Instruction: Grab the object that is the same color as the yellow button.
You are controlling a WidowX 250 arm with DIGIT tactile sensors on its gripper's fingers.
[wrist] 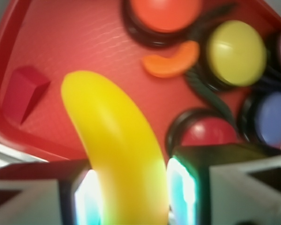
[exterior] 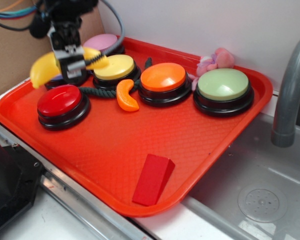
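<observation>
A glossy yellow toy banana (exterior: 44, 68) hangs in the air above the back left of the red tray (exterior: 115, 145), with my gripper (exterior: 72, 62) shut on its middle. In the wrist view the banana (wrist: 117, 145) fills the space between my two fingers and juts out over the tray (wrist: 70, 42). The yellow button (exterior: 113, 67), a pale yellow dome on a black base, stands just right of my gripper; in the wrist view the yellow button (wrist: 236, 52) is at the upper right.
Red (exterior: 60, 101), orange (exterior: 163, 77), green (exterior: 223, 85) and pink (exterior: 101, 42) buttons stand on the tray. An orange curved slice (exterior: 126, 96), a dark rope (exterior: 97, 92) and a red wedge block (exterior: 153, 178) lie there too. A pink soft toy (exterior: 216, 60) rests at the back rim. Sink and faucet (exterior: 290, 95) lie right.
</observation>
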